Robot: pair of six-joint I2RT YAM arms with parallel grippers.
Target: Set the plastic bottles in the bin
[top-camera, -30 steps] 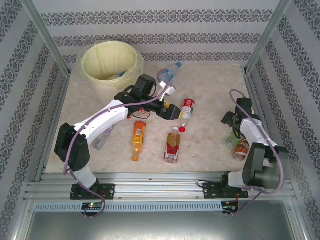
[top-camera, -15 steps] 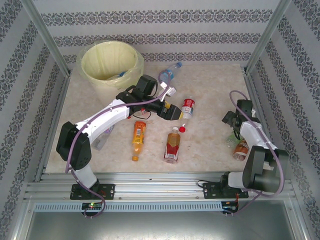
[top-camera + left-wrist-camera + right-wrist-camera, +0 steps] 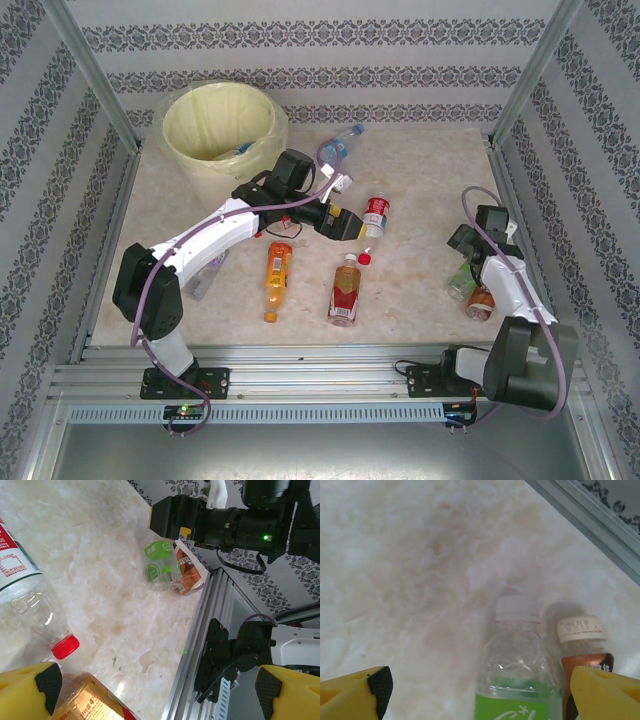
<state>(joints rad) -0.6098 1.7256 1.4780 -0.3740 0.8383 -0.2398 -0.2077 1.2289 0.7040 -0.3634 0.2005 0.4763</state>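
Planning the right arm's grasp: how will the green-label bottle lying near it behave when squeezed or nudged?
The green-label bottle looks clear and empty above its label, so probably light, with thin walls that may dent. Lying on its side on the smooth table, it could roll into the brown bottle beside it.

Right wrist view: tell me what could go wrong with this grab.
1. The open right gripper straddles the green bottle, but one finger overlaps the brown bottle beside it: closing may catch both or shove one away.
2. The bin stands in the far left corner and the left arm stretches across the way: a carry could clash.
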